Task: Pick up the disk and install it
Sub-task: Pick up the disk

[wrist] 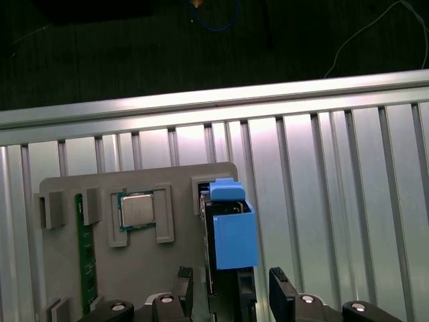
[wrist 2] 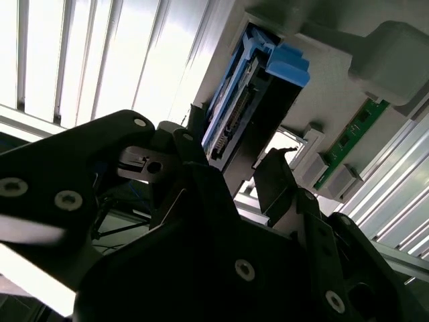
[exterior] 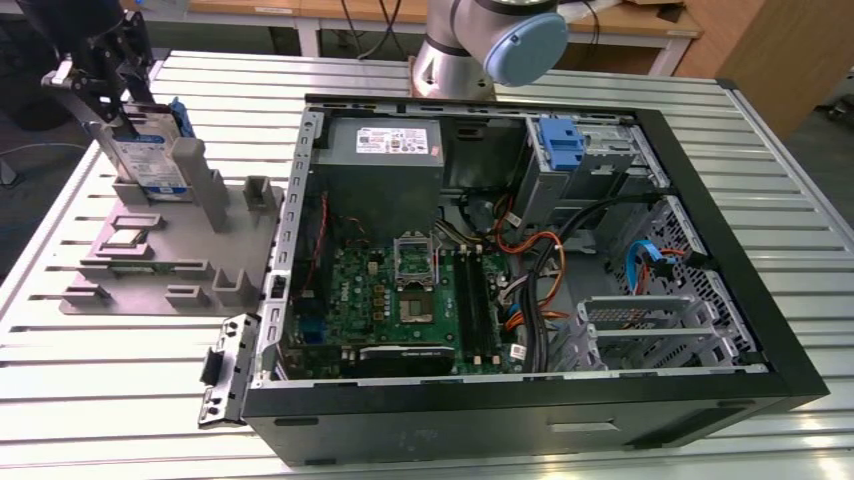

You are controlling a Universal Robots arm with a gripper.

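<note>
- Everything sits on a silvery metal table (exterior: 120, 400) with long ribbed slats. The light glares off them pretty hard, near white in spots.
- Behind it there's a light wooden bench (exterior: 641, 25) on white legs, with dark cords (exterior: 390, 18) dangling by it.
- A wooden cabinet (exterior: 781, 60) stands at the exterior view's right.
- The floor (wrist: 100, 60) is dark, with a blue cable (wrist: 218, 23) and a thin white cable (wrist: 375, 27) on it.

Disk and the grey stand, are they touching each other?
Touching. In the exterior view the disk stands upright with its lower end sunk into a slot of the grey stand, between the stand's posts.
</note>
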